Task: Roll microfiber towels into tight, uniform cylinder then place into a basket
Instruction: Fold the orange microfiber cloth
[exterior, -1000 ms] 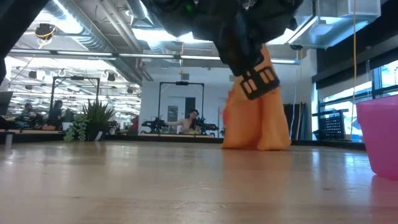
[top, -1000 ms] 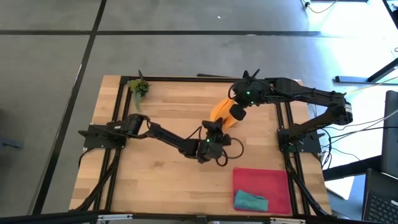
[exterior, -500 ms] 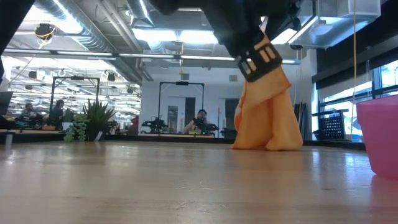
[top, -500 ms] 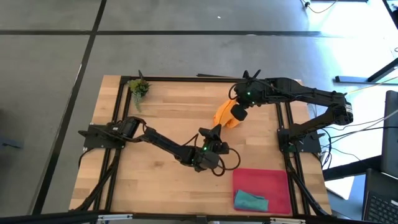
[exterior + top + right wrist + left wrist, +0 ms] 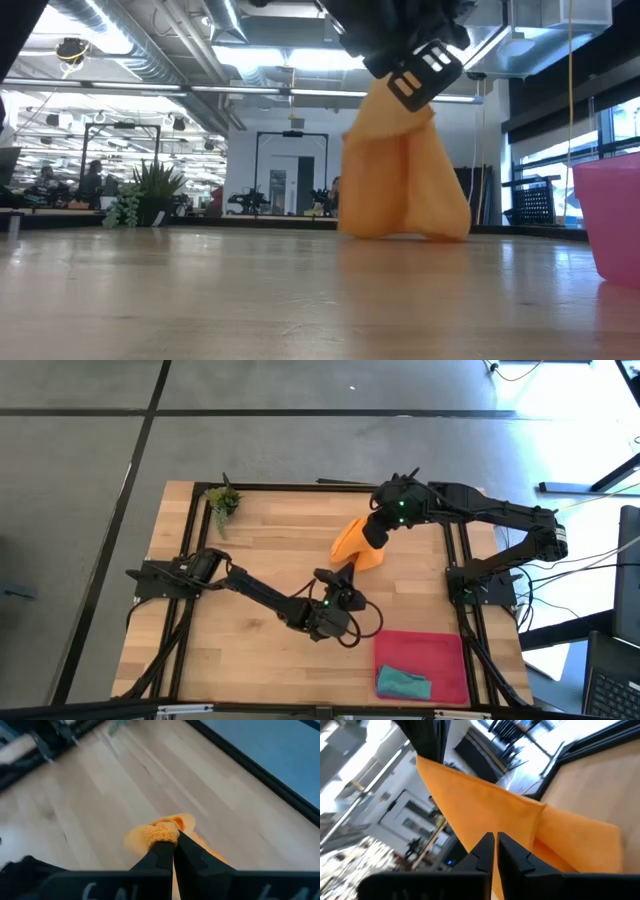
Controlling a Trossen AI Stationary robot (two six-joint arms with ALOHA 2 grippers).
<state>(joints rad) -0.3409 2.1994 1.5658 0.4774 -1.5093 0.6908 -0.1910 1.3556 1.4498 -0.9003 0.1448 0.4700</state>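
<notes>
The orange microfiber towel (image 5: 350,546) hangs from my right gripper (image 5: 373,534), which is shut on its top over the table's middle right. The towel's lower edge (image 5: 400,232) rests on the wood. My left gripper (image 5: 495,839) points level at the hanging cloth from the near left. Its fingers are shut, and in the high view their tips reach the towel's near edge. The teal towel (image 5: 402,683) lies bunched in the near corner of the red-pink basket (image 5: 425,650). My right gripper pinches a bunched tuft at the orange towel's top (image 5: 162,833) between its two fingers. The fingers come slanting down from the table's far right. The cloth hangs slack below them in loose folds, with its lower edge (image 5: 400,232) on the table.
The basket's pink wall (image 5: 610,210) stands at the near right. A small green plant sprig (image 5: 222,500) lies at the far left corner. Bare wood stretches across the table's left and near middle. People move about in the room beyond the far edge.
My left gripper has drawn back from the towel's lower end toward the table's near left, rising a little. My right gripper has turned at the wrist. The hanging towel has swung toward the left and spread wider, with its lower edge still on the table.
</notes>
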